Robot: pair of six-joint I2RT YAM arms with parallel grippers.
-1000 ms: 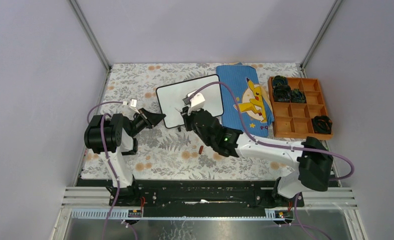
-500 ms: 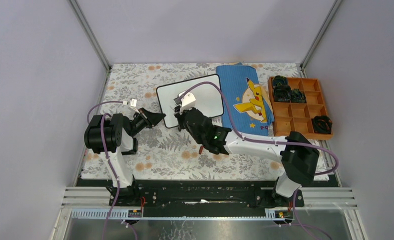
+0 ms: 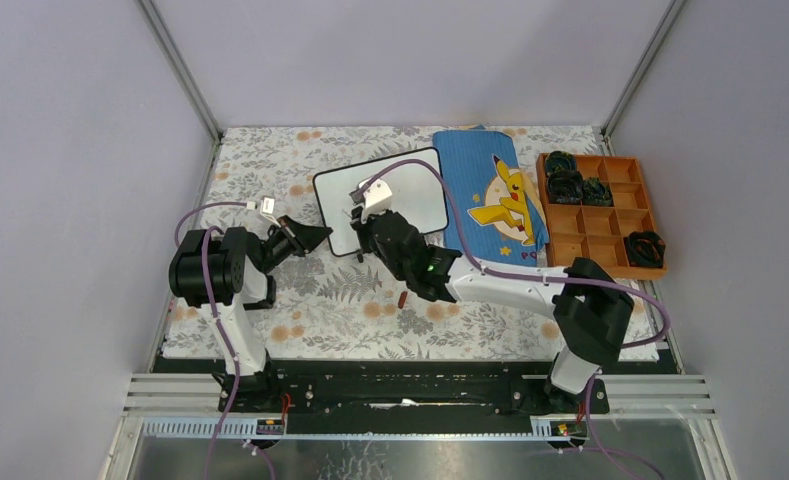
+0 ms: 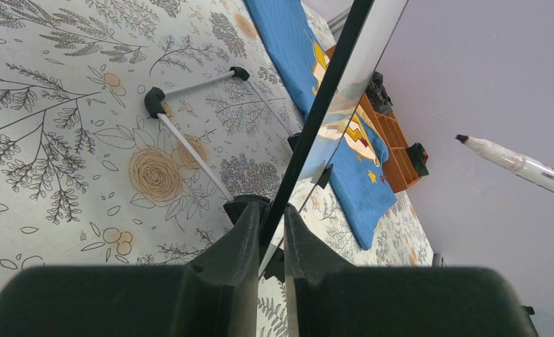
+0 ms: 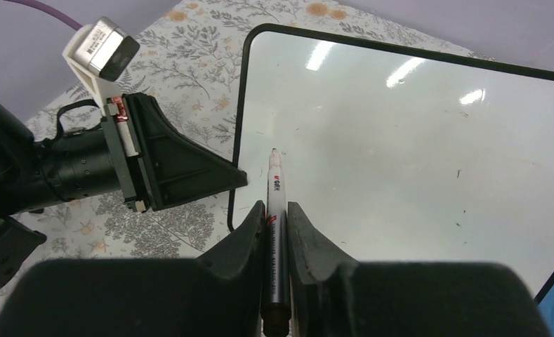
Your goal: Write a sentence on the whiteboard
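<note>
**benchrat:** Where's this one at? The whiteboard (image 3: 335,205) is sitting tilted up on its little legs in the middle of the counter (image 3: 260,160), right next to the blue cloth (image 3: 480,170). Nothing's showing on the white face, so it looks like the sentence isn't started.

**torque_tom:** Yeah, I'd say the robot is just lining up for the first stroke. The left gripper (image 4: 270,219) is pinching the whiteboard's left edge, jaws closed onto the black rim, so it's bracing the thing. The right gripper (image 5: 275,210) is clamping a marker (image 5: 273,186), cap off, tip aiming at the left part of the face.

**benchrat:** Is it touching?

**torque_tom:** Not looking like it. From the left wrist view the tip is hanging clear of the face, near but apart.

**benchrat:** So what's it needing to get right?

**torque_tom:** Probably coming in gently and roughly square to the surface, since it's leaning and not lying flat. Pressing hard is likely going to be rocking the whiteboard back on its legs, so that left pinch is really mattering. Starting high and far left should be leaving room for a whole sentence, though the left gripper is sitting just beside the tip, so the robot is needing to steer clear of it.
</note>
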